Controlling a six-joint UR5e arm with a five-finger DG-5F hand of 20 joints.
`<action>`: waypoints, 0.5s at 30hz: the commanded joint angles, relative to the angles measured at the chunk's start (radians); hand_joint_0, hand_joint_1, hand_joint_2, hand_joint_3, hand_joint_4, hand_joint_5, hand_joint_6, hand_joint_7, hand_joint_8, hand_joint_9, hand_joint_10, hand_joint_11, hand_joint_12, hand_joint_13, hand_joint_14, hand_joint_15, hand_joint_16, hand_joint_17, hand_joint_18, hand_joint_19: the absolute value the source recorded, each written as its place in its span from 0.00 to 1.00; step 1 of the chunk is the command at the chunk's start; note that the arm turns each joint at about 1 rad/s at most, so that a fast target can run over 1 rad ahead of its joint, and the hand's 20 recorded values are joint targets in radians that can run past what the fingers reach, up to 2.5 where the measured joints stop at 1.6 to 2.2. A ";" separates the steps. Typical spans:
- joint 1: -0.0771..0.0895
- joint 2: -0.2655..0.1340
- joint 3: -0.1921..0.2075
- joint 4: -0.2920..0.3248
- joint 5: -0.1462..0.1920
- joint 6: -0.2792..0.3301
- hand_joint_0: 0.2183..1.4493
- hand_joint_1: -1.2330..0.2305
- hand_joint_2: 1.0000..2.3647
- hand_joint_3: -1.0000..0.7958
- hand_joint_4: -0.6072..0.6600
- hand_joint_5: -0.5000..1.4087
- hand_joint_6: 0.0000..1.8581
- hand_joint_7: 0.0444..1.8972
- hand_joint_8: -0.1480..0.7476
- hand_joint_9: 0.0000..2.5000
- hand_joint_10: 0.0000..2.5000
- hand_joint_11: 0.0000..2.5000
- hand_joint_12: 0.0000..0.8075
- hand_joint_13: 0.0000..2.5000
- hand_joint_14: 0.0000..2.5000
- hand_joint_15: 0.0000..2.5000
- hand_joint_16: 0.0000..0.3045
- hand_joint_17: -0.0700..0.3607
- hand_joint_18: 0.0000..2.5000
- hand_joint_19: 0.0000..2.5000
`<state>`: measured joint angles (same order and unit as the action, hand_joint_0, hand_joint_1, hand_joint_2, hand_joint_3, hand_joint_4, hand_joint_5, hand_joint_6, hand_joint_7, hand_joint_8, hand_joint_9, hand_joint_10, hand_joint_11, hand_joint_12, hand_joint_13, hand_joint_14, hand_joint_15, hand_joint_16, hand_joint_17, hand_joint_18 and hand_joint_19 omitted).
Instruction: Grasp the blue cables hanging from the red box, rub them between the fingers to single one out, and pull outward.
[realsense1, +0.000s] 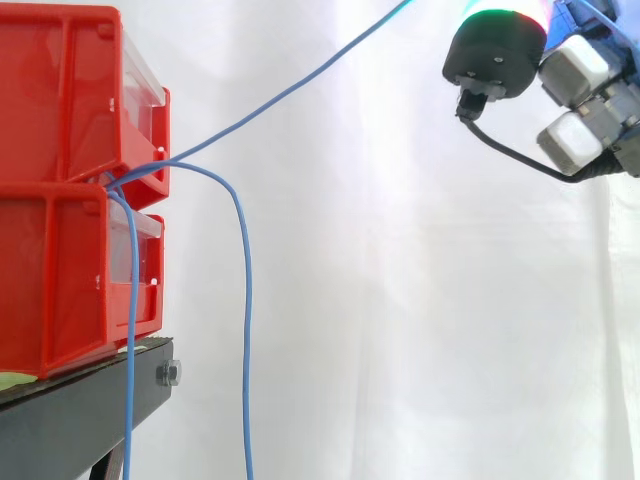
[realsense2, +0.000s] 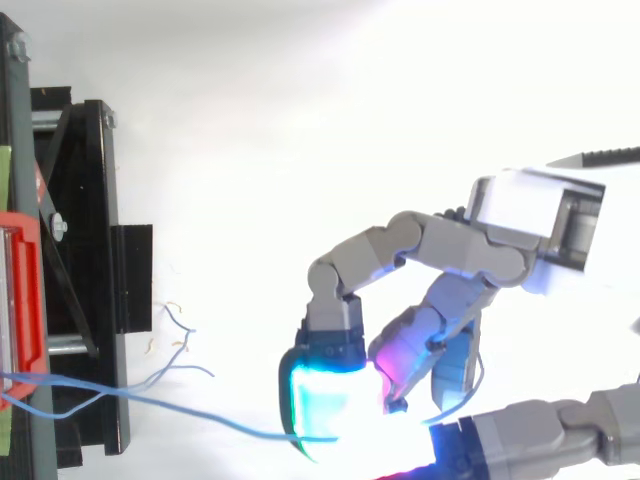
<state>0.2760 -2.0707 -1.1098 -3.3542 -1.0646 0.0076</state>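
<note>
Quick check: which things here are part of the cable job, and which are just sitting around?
Part of the job: hand, pinching the taut blue cable; slack blue cables hanging down; stacked red bins they come out of.
Just there: black stand; bolt in its edge; white curtain.

support: black stand (realsense1: 80, 415), well below the hand (realsense1: 495, 55), far across from it | on it: lower red bin (realsense1: 60, 290) (second red bin (realsense1: 60, 90) stacked atop)
</note>
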 joint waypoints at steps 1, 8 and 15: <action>0.005 0.000 -0.001 -0.004 0.000 0.009 0.29 0.29 0.00 0.55 0.55 0.23 0.46 0.60 0.63 0.37 0.00 0.16 0.62 0.38 0.00 0.13 0.24 0.54 0.52 0.16; 0.012 -0.002 -0.001 -0.011 -0.003 0.005 0.29 0.29 0.00 0.55 0.56 0.23 0.46 0.61 0.63 0.36 0.00 0.15 0.62 0.37 0.00 0.13 0.24 0.54 0.50 0.16; 0.012 -0.002 -0.001 -0.010 -0.003 -0.003 0.29 0.29 0.00 0.54 0.56 0.23 0.46 0.60 0.63 0.36 0.00 0.15 0.63 0.36 0.00 0.13 0.24 0.54 0.50 0.16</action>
<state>0.2878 -2.0722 -1.1105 -3.3647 -1.0681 0.0064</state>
